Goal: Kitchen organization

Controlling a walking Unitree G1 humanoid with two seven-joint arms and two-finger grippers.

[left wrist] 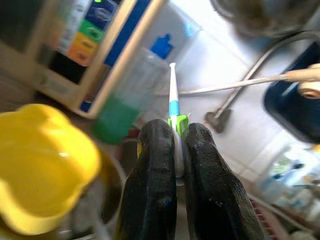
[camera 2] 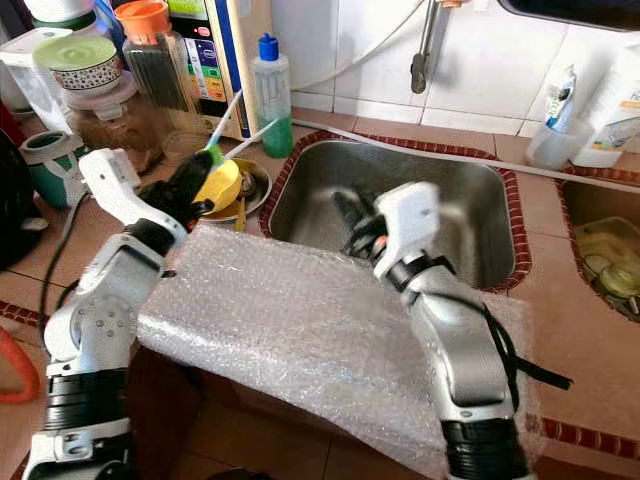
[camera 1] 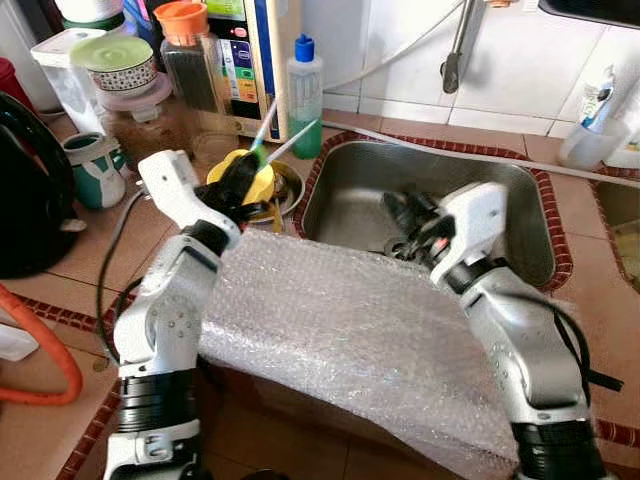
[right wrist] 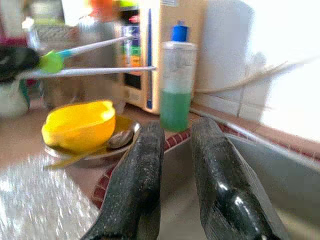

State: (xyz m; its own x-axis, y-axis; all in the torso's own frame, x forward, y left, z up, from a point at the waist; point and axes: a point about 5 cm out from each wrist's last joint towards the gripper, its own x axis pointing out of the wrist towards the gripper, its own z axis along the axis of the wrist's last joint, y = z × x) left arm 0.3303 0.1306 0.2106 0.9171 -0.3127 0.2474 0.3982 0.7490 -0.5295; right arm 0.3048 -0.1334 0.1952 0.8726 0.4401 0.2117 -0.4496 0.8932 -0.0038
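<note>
Sink (camera 1: 520,215) open; bottle (camera 1: 305,95) (green liquid) behind.

Brushed steel sink (camera 1: 520,215), crinkly bubble wrap (camera 1: 350,330)

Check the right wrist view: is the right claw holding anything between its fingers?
No. The right claw hangs over the sink with an empty gap between its two black fingers.

Bright daylight; wrist views blurred, perhaps overexposed.
</note>
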